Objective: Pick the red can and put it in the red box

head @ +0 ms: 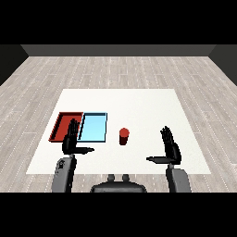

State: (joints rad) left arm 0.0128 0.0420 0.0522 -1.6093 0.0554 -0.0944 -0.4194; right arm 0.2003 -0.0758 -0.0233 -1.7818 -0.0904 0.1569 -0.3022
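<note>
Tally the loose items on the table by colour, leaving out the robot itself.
Red: 2, the red can standing upright and the red tray
Light blue: 1, the light blue tray beside the red one
Total: 3

A white worktop (148,106) stands on a floor of pale grey planks (115,69). Three things lie directly on it. The light blue tray (93,127) sits flat in the left half of the worktop and serves as the landmark here. The red tray (64,125) lies just beside it on its left, the long sides of the two parallel and touching or nearly so. The red can (123,136) stands upright to the right of the light blue tray, near its front right corner but apart from it.
</note>
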